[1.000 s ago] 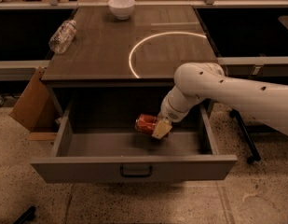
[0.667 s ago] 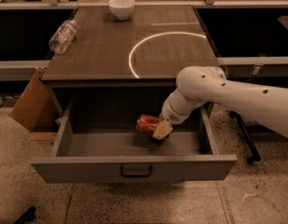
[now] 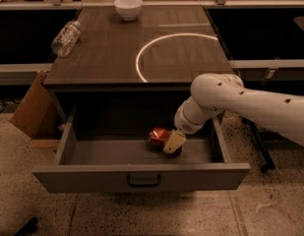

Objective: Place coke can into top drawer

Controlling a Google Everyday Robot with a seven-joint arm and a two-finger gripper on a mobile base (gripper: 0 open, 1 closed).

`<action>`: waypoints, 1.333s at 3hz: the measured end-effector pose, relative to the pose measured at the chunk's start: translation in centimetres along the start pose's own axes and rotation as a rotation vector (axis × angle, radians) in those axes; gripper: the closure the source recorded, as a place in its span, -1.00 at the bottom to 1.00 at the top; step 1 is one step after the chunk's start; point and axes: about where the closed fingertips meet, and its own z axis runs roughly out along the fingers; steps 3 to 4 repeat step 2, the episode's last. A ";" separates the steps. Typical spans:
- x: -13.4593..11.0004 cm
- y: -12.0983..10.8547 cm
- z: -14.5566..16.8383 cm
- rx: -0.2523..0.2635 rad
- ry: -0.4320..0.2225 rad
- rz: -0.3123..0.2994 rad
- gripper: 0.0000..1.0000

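The top drawer (image 3: 92, 177) is pulled open, with a grey-brown front panel and a small dark handle (image 3: 143, 181). The coke can (image 3: 159, 135), red with a silver end, is low inside the drawer, right of its middle, lying tilted just above or on the drawer floor. My gripper (image 3: 170, 142) reaches down into the drawer from the right on a white arm (image 3: 225, 100) and is open at the can. One pale finger (image 3: 174, 141) shows in front of the can; the other is hidden behind it.
The cabinet top (image 3: 107, 48) carries a white bowl (image 3: 128, 7) at the back, a clear plastic bottle (image 3: 66, 37) lying at the left edge, and a bright ring mark (image 3: 141, 58). A cardboard box (image 3: 31, 104) leans at the left. The floor is speckled.
The gripper has opened and let go of the can: both have stayed low in the drawer, sinking only slightly.
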 end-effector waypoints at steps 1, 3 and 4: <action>1.4 0.1 -1.3 0.017 0.008 0.020 -1.00; 3.6 -0.6 -5.1 0.069 0.018 0.060 -1.00; 3.6 -0.6 -5.1 0.069 0.018 0.060 -1.00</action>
